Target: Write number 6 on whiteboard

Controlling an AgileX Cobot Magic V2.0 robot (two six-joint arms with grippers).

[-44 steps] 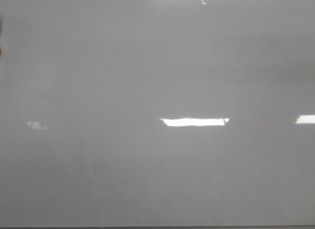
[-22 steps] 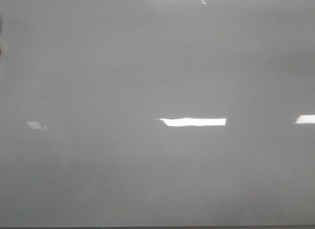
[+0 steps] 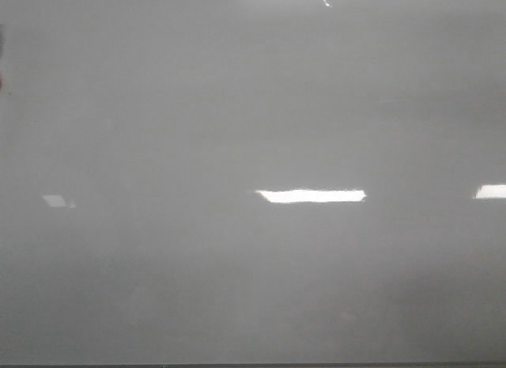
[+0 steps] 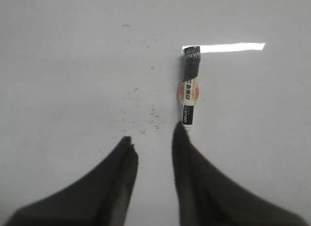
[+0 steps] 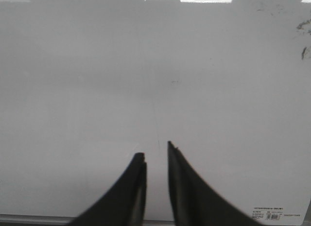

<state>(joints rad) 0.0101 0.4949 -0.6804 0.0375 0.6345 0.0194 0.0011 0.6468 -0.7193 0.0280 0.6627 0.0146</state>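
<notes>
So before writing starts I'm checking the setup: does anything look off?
Nothing serious. The marker lies loose on the whiteboard just past the open left gripper, not gripped. Faint dark smudges mark the board beside it. No 6 is visible.

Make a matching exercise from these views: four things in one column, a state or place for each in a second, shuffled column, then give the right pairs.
Things:
1. marker
2. left gripper
3. right gripper
4. whiteboard

States or places:
A. open and empty, with a small printed label near the board's corner in its view
B. lying flat on the board, black cap away from the fingers
C. open, one finger tip right at the marker's end
D. glossy grey, bright rectangular reflections, no digit drawn in the front view

Pairs: 1-B, 2-C, 3-A, 4-D
</notes>
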